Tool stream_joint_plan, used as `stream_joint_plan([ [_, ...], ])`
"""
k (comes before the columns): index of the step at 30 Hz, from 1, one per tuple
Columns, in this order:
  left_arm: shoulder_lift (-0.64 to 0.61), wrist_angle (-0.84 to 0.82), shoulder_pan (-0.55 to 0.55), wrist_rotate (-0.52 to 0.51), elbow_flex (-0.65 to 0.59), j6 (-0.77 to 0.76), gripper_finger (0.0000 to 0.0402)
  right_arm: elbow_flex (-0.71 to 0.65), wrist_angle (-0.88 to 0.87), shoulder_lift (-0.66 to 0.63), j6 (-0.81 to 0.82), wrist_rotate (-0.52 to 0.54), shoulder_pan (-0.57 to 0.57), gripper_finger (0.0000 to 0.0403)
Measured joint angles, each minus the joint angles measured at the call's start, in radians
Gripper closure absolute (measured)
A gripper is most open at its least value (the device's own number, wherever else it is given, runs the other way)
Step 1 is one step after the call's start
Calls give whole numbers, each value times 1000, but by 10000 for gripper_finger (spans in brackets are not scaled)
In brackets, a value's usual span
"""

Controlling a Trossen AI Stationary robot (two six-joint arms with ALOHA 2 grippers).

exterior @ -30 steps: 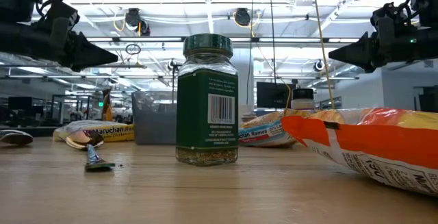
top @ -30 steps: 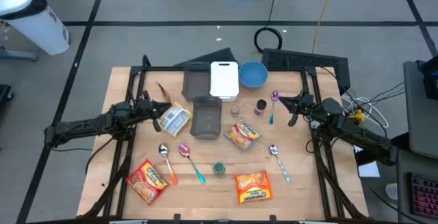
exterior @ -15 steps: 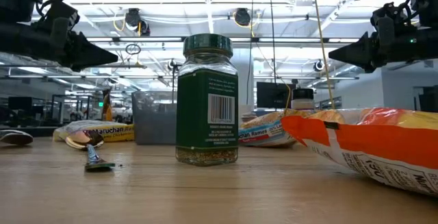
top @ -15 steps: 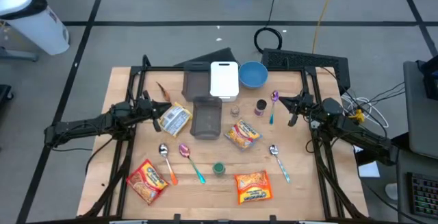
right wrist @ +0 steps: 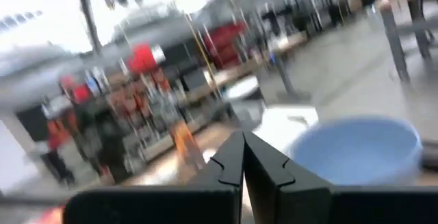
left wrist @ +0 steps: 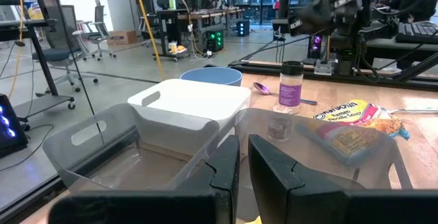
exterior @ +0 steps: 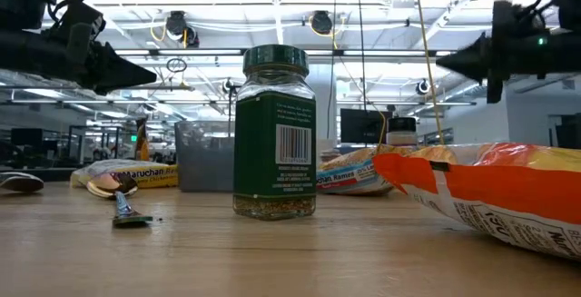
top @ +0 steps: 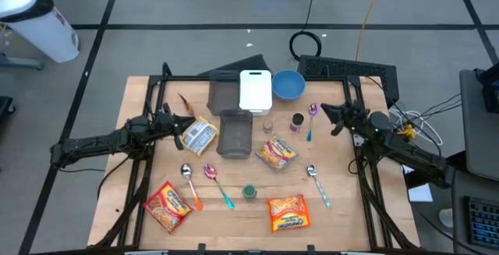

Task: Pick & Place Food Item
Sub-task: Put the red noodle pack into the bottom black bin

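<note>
Several ramen packets lie flat on the wooden table: a pale one (top: pixel 200 136) just in front of my left gripper (top: pixel 191 122), an orange one (top: pixel 276 152) at mid-table, a red one (top: pixel 168 205) and another orange one (top: pixel 288 213) near the front edge. My left gripper hangs level above the table's left side, its fingers (left wrist: pixel 274 172) close together with nothing between them. My right gripper (top: pixel 324 108) hangs above the right side, shut and empty, its tips (right wrist: pixel 243 157) pointing toward the blue bowl (right wrist: pixel 356 148).
Two grey bins (top: pixel 223 93) (top: pixel 235 132), a white bin (top: pixel 255 90) and the blue bowl (top: pixel 288 85) stand at the far middle. A green-capped spice jar (exterior: pixel 275 133), two small jars (top: pixel 297 121) and several spoons (top: pixel 315 181) are scattered about. Black frame rails (top: pixel 249 78) border the table.
My right gripper has rolled about its own pointing line and tipped its fingers a little upward, staying over the same spot and still shut. Nothing on the table has moved.
</note>
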Motion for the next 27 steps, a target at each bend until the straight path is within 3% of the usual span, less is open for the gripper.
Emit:
stream_joint_plan([
  [5,0,0,0,0,0,0,360,14,330,70,-109,28,0,403],
  [8,0,0,0,0,0,0,360,83,363,148,-155,74,0,403],
  [14,0,0,0,0,0,0,360,325,334,413,-270,38,0,403],
  [22,0,0,0,0,0,0,360,671,326,893,-217,-196,0,403],
  [27,0,0,0,0,0,0,360,805,334,1099,-192,-402,0,403],
])
